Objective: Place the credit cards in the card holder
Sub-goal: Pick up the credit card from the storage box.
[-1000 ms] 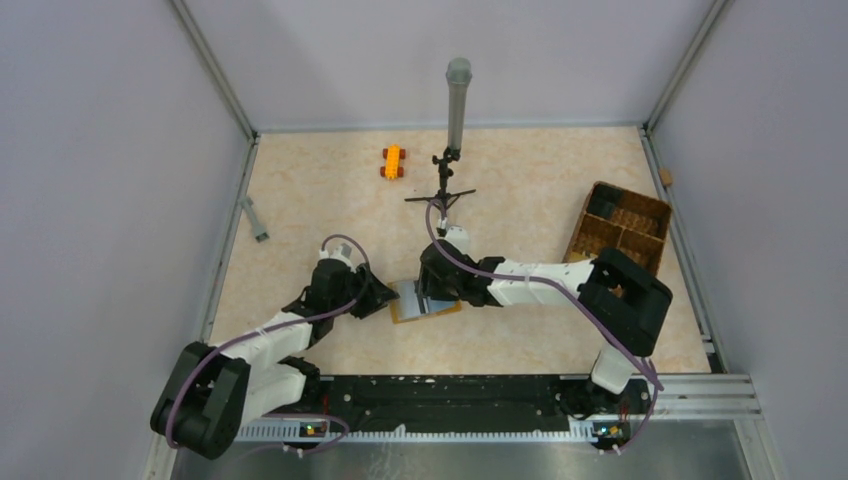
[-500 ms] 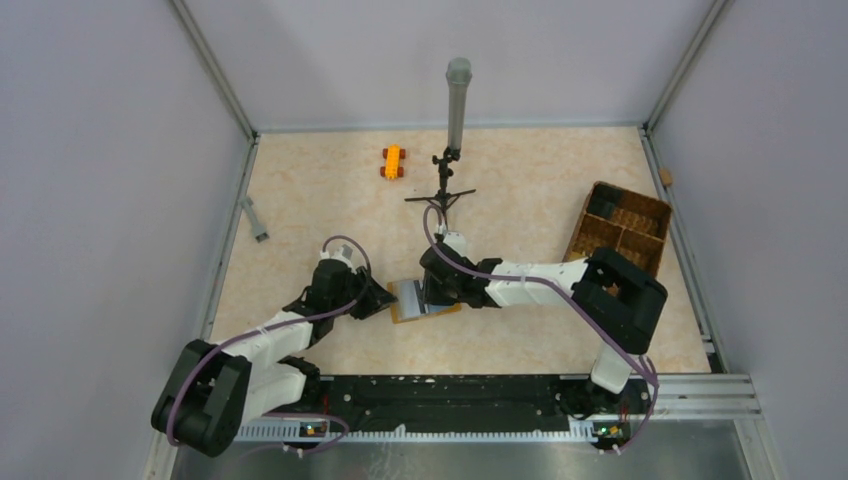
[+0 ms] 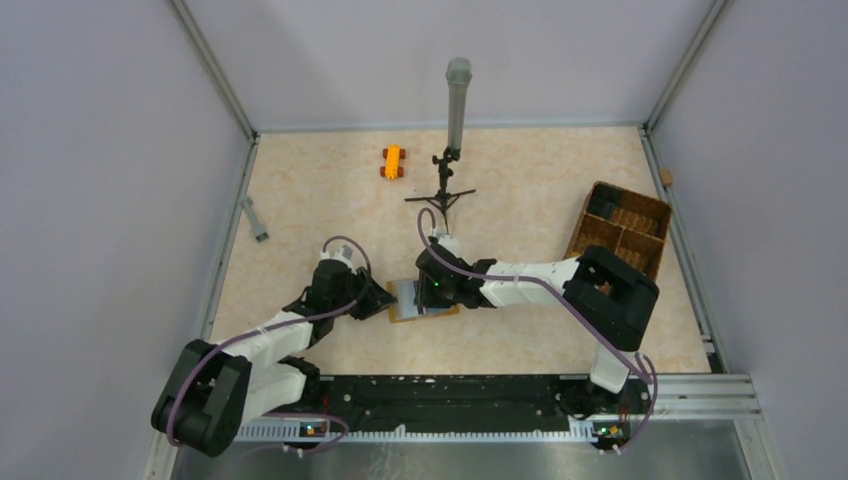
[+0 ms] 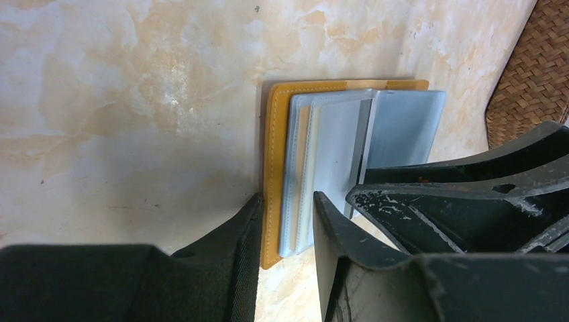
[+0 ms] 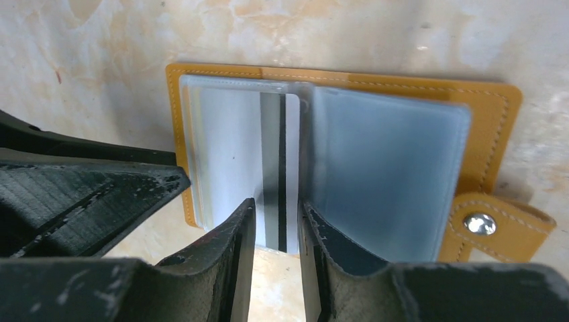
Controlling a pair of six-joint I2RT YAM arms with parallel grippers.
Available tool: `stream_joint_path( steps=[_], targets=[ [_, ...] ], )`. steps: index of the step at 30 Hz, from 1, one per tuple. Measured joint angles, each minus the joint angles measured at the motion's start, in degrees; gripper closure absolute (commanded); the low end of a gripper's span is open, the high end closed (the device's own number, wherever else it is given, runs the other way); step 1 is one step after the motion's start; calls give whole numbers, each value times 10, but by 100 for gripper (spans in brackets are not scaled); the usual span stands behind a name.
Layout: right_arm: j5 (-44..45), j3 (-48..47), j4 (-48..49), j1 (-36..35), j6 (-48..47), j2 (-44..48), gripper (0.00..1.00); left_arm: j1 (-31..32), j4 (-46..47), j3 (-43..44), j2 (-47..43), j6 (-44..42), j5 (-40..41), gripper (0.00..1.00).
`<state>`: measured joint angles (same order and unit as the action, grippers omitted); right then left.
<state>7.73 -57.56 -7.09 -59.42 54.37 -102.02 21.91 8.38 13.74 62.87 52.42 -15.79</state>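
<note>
the card holder (image 5: 493,121) lies open and flat on the table (image 3: 520,190), just in front of the two arms, with its snap tab (image 5: 480,223) sticking out to one side. a silvery card (image 5: 272,174) with a dark stripe sits at the fold. one long side is tucked under a clear sleeve (image 5: 225,154) and the striped side is bare, so it looks part way in, not seated. the page (image 5: 389,174) on the other side is a flat blue-grey, and i cannot tell what, if anything, is inside it.

the right gripper (image 5: 275,231) has its jaws a narrow way apart, one finger on each side of the bare strip. they do not clamp across the card, since it runs on under the sleeve. my guess is the tips are there to nudge it home. the left gripper (image 4: 285,228) is likewise part open, with one finger just outside the orange edge and the other over the sleeves. that is probably to pin the holder so it doesn't slide under the push.

well apart at the back are a toy car (image 3: 392,161) and a stand (image 3: 441,190) carrying a grey tube, with a wicker basket (image 3: 620,225) off to the right.
</note>
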Motion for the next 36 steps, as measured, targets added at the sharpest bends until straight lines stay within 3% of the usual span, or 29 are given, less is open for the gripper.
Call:
stream_joint_path(
  steps=[11,14,17,21,26,30,36],
  targets=[
    [-9,-37,-14,-8,-14,-26,70,-1,25,-14,0,17,-2,66],
    [-8,-42,-21,-8,-18,-27,67,-1,36,-19,0,22,-2,62],
    [-3,-51,-32,-9,-24,-27,55,0,34,-17,-2,22,-2,47],
    [29,-68,-68,-14,-50,-13,39,0,-3,5,-19,3,8,21],
    [97,-82,-162,-7,-97,76,34,-19,-92,44,-48,-33,40,4],
    [122,-85,-219,43,-123,167,34,-45,-183,89,-66,-69,56,1],
    [151,-85,-274,213,-158,269,29,-95,-326,229,-89,-160,68,1]
  ],
)
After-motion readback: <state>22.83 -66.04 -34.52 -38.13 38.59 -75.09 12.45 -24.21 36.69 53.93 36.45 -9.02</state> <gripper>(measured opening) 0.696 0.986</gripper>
